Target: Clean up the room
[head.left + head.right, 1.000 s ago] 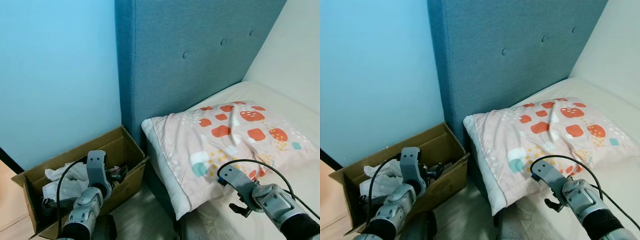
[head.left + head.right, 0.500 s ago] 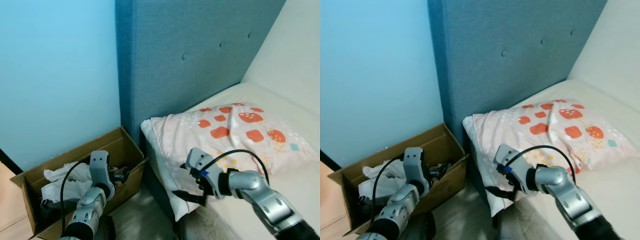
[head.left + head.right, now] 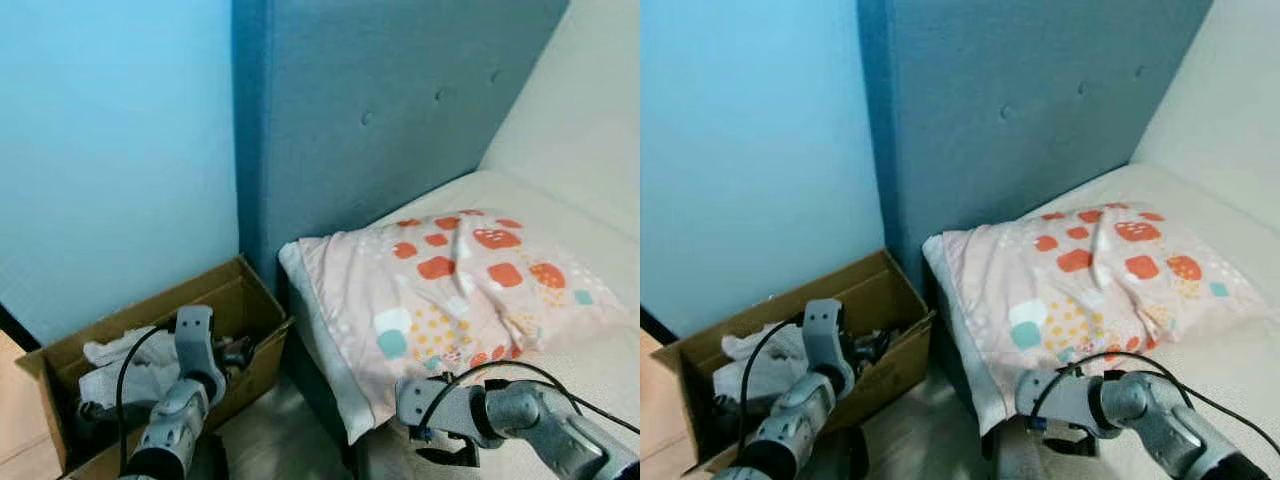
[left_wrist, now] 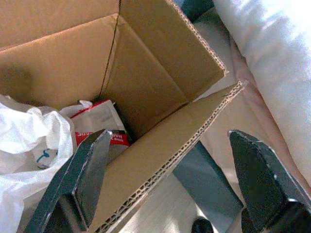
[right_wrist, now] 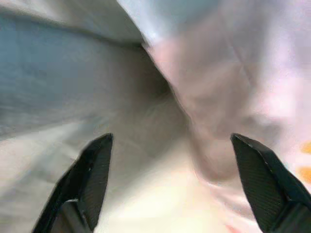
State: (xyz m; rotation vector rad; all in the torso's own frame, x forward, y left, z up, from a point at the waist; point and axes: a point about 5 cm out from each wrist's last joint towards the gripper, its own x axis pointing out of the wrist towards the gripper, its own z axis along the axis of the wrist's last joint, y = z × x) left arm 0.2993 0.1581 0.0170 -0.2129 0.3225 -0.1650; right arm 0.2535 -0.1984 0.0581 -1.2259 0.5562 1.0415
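**Now: right gripper at the pillow's front corner**

Presently we see the soft pink pillow with orange and teal patches (image 3: 440, 290) lying at the bed's head end, its near corner overhanging the mattress (image 3: 590, 360) edge. Our right gripper (image 5: 167, 187), fingers apart and empty, faces that corner. We judge it light, limp; pinch the corner. Left gripper (image 4: 167, 182), spread, hovers over the brown cardboard box (image 3: 215, 290); its red-and-white packet's (image 4: 99, 124) print is unreadable.

The left gripper (image 4: 167, 179) is held up, low on the robot's left side, and its two black fingers (image 4: 77, 182) are spread wide apart. The right gripper (image 5: 172, 182) is low on the right side (its picture is blurry), fingers also wide apart.
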